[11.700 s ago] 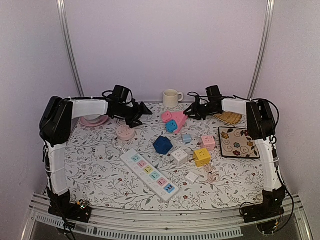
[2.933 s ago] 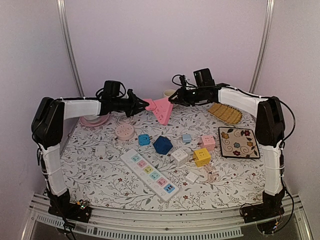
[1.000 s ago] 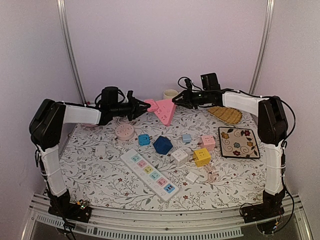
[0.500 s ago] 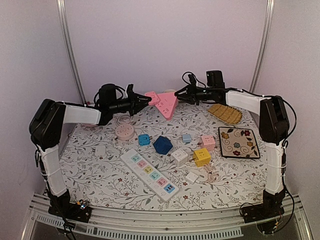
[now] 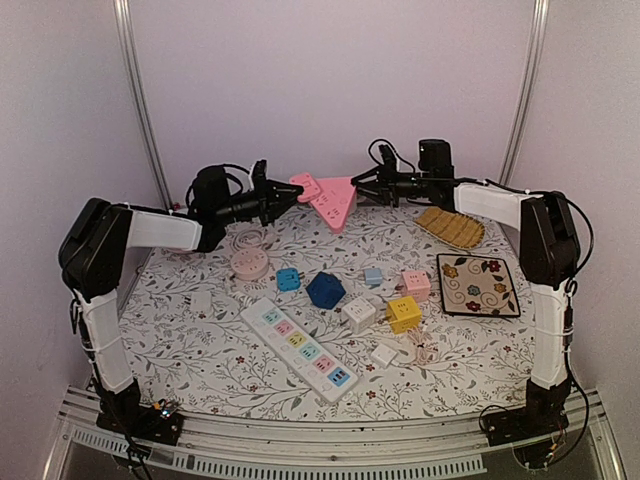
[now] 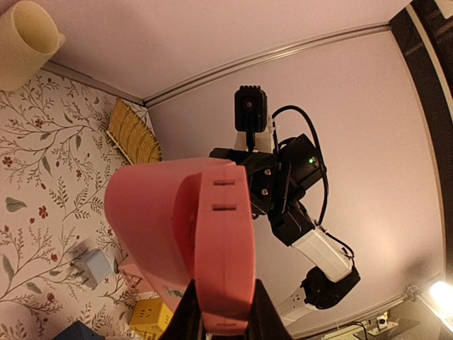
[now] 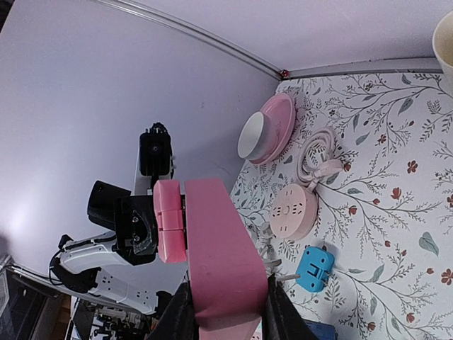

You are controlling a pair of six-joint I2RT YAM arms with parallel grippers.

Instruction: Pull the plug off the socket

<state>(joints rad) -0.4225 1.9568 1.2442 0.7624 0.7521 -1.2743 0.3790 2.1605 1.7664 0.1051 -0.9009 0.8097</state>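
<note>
Nearest you, the white power strip [image 5: 300, 349] lies diagonally on the flowered table [image 5: 200, 350], with a small white plug [image 5: 384, 354] and a coiled cable [image 5: 420, 348] just to its right. Behind these, a white cube [image 5: 359, 313] and a yellow cube [image 5: 404, 313] sit side by side. Farther back are a dark blue cube [image 5: 326, 290], a small blue adapter [image 5: 288, 279], a pink cube [image 5: 416, 284] and, off to the left, a round pink socket [image 5: 250, 264]. A floral mat [image 5: 478, 285] lies on the right with a woven tray [image 5: 450, 227] beyond it. Over the far end of the table your two arms are raised and meet in the middle. Your left gripper [image 5: 288, 193] is clamped tight on the pink plug [image 5: 303, 187], one finger on either side. Your right gripper [image 5: 358, 190] is closed on the pink triangular socket [image 5: 336, 203], pinching its flat faces. Both pieces hang in the air, well clear of the tabletop. The plug sits against the socket's left face. The right wrist view shows only a thin seam between them, so you cannot tell whether the prongs are seated. A cream cup [image 6: 25, 39] stands by the back wall.
</note>
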